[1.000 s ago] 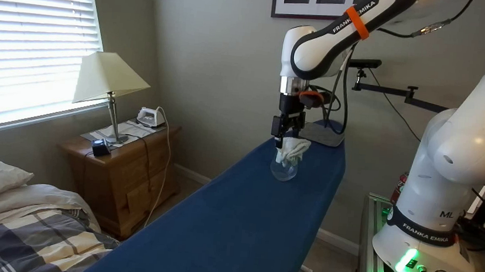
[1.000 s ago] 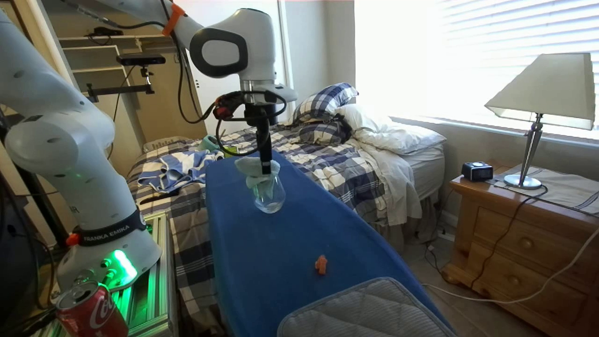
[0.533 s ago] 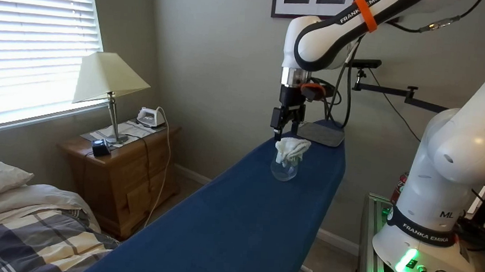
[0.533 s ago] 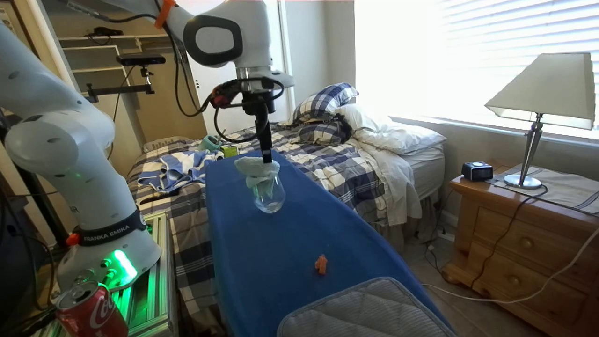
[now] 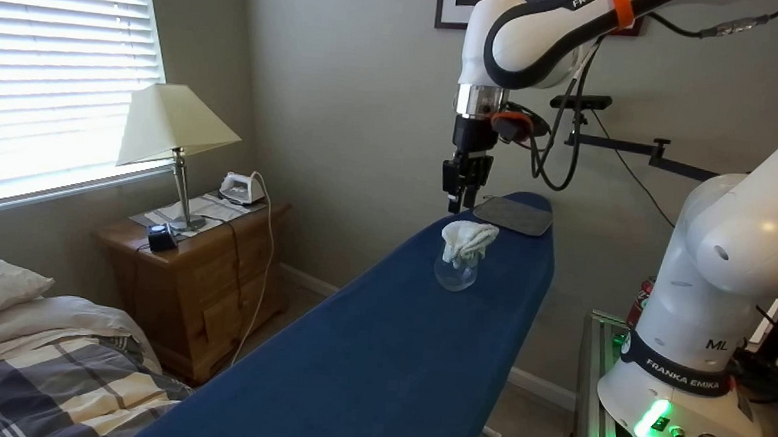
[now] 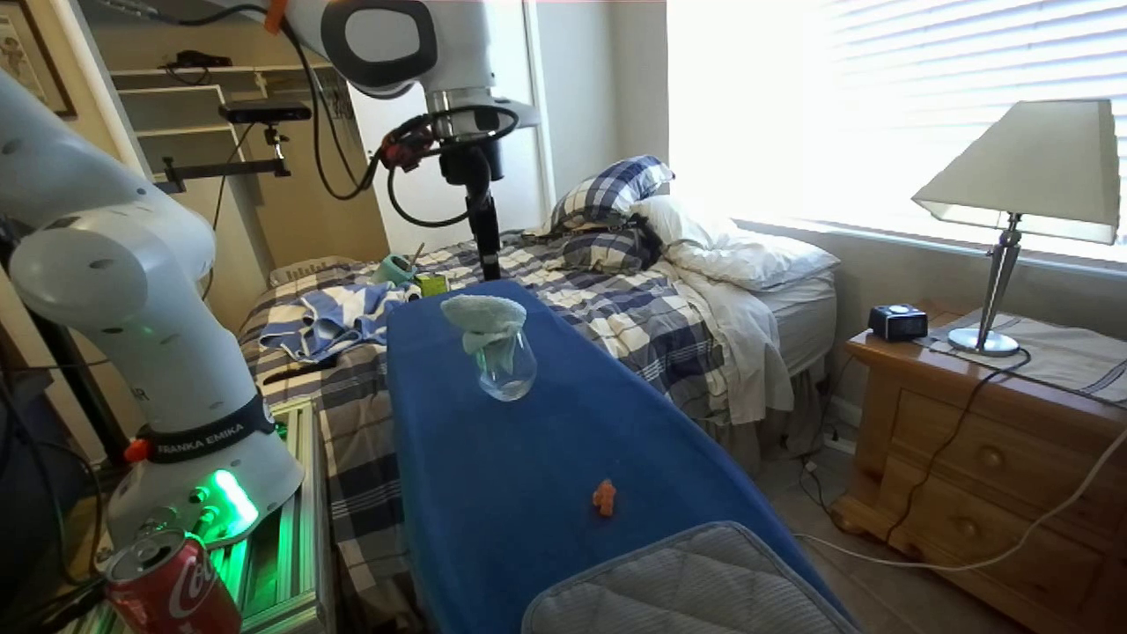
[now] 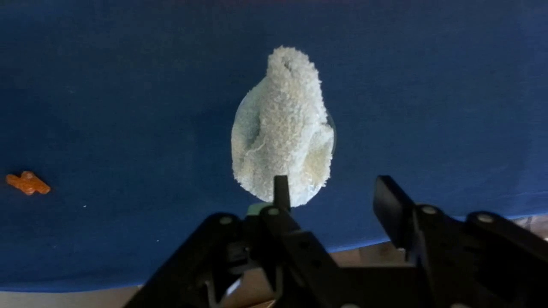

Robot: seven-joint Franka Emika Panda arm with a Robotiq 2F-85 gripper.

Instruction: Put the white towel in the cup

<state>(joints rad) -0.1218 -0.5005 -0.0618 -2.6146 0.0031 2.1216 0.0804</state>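
Note:
The white towel (image 5: 468,239) sits in the mouth of the clear glass cup (image 5: 455,278). Part of it hangs down inside; a bunched part stands over the rim. The towel (image 6: 484,313) and upright cup (image 6: 514,385) also show in the other exterior view. From above, the towel (image 7: 289,115) covers almost the whole cup. My gripper (image 5: 461,205) is open and empty, above and apart from the towel. In the wrist view its fingers (image 7: 332,184) are spread, one in line with the towel's edge and one over blue cloth.
The cup stands on a blue ironing board (image 5: 364,355). A small orange object (image 6: 604,498) and a grey quilted pad (image 6: 696,586) lie on it. A bed (image 6: 634,326) and a wooden nightstand (image 6: 960,431) with a lamp (image 6: 1021,167) stand beside it. A red can (image 6: 173,581) is near the robot base.
My gripper has risen away from the towel, from touching or nearly touching it to well above it. The towel and cup have stayed in place.

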